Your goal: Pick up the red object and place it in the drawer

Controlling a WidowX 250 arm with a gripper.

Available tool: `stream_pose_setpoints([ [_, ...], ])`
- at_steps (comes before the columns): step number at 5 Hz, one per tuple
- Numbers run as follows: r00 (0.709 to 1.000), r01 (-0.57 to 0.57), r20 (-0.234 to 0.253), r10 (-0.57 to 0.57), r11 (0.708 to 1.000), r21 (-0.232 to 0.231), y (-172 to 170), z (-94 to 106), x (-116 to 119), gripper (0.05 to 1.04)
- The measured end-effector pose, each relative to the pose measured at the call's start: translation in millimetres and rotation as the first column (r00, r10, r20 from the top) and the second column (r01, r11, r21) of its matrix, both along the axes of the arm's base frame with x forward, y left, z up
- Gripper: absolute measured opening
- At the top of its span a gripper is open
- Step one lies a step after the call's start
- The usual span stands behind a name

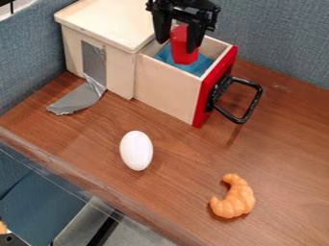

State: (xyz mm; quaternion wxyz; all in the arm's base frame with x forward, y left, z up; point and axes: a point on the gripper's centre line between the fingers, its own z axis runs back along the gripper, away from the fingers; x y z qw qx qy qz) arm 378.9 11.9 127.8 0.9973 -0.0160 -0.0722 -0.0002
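Observation:
The black gripper [179,43] hangs from the top edge over the pulled-out drawer, shut on the red object [185,50]. That object is a smooth, upright block held between the two fingers, its lower end in front of the drawer's blue lining as seen from the camera. Whether it touches the lining I cannot tell. The drawer [168,89] has pale wooden sides, a red front and a black handle, and it stands out from a light wooden cabinet.
A white egg [136,150] lies on the brown table [180,192] in front of the drawer. An orange croissant [233,197] is at the lower right. Grey tape [78,98] runs from the cabinet [103,24] onto the table. Blue fabric walls stand behind and at the left.

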Motion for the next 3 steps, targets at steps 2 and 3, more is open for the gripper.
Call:
stream_pose_setpoints([
  [2,1.000,0.015,0.006,-0.015,1.000,0.017,1.1,0.6,0.6,1.003],
  [3,0.999,0.027,0.017,-0.027,0.999,0.028,-1.4,5.9,-1.0,1.000],
])
